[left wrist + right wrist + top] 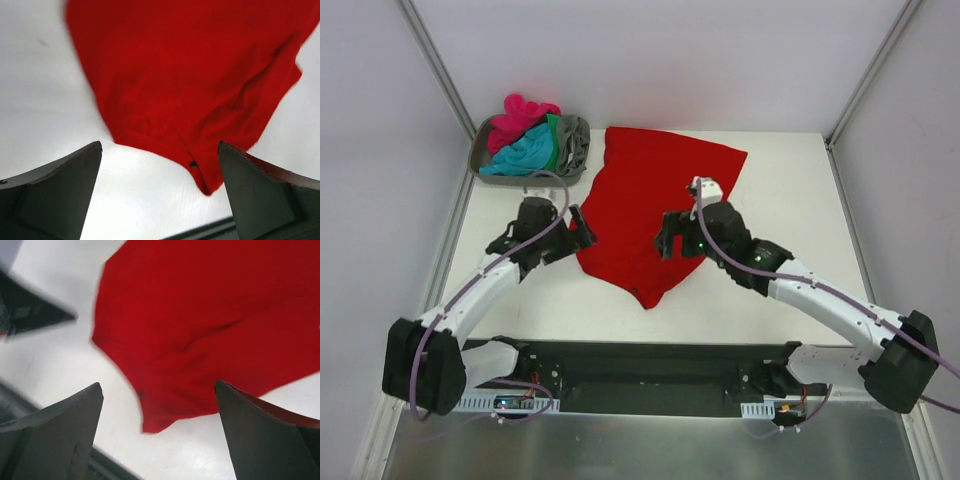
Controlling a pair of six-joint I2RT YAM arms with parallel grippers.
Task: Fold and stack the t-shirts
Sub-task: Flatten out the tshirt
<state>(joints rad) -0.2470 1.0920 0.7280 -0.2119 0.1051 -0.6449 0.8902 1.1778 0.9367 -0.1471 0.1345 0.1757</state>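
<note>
"White table [790, 200], red t-shirt [650, 200] lying mid-table, rumpled. Any fold yet?"
"None that I can see, and nothing stacked. Pink, teal, green and grey t-shirts [535, 140] wait heaped in the far-left tray [478, 160]."
"Tools?"
"Left tool [160, 150] and right tool [159, 387] both gape wide, empty, over its near part. Blur softens the hem."

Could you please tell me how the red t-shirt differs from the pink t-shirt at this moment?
The red t-shirt lies spread out on the table; the pink t-shirt is bunched up in the grey tray. The red t-shirt lies alone between the left gripper and the right gripper; the pink t-shirt rests against a teal t-shirt, away from both. Both are plain cloth, and neither is gripped.
</note>
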